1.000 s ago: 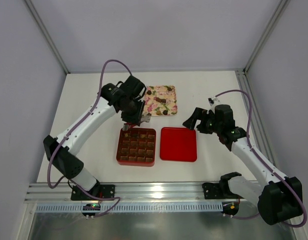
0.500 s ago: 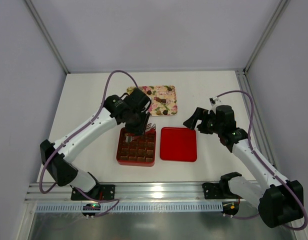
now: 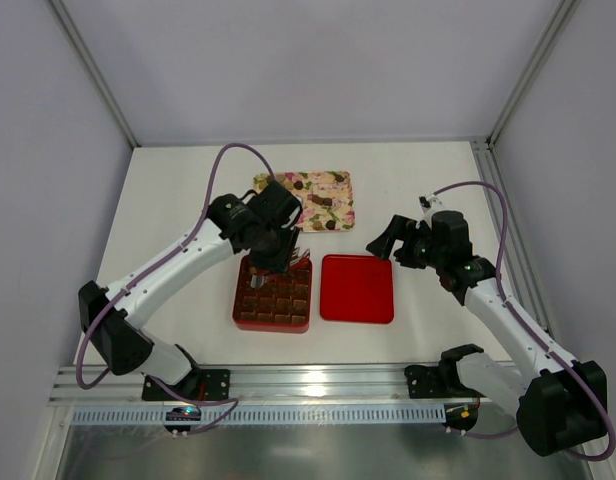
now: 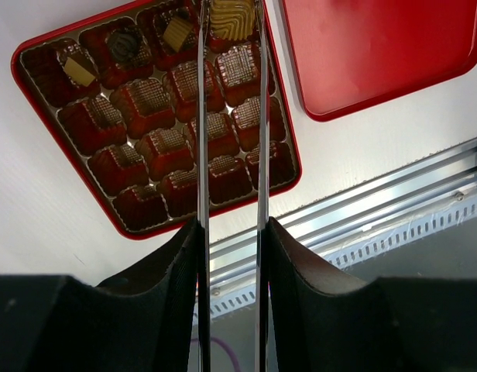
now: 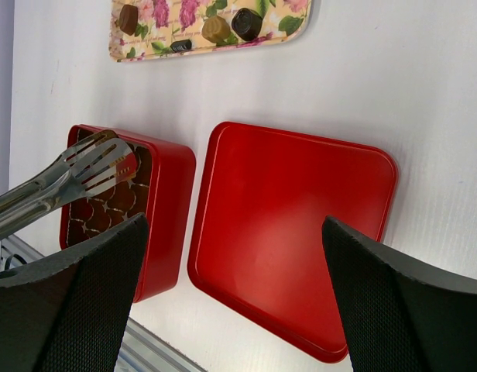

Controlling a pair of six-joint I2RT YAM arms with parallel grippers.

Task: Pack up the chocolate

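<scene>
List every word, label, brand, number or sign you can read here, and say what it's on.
No readable text in any view.
Red box, red lid: plain, unmarked.
Floral tray: flower print only.
Chocolates: moulded patterns, no letters legible.
Tongs: bare metal.
Small device on the front rail: too small to read.

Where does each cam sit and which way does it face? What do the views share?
Top external: fixed above and behind the bases, looking down on the table; both arms show.
Left wrist: on the left gripper, looking down along its tongs into the red box; black fingers show clamping them.
Right wrist: on the open right gripper, looking down over the red lid toward the floral tray of chocolates; both fingers show.
Shared: all three see box and lid.
</scene>
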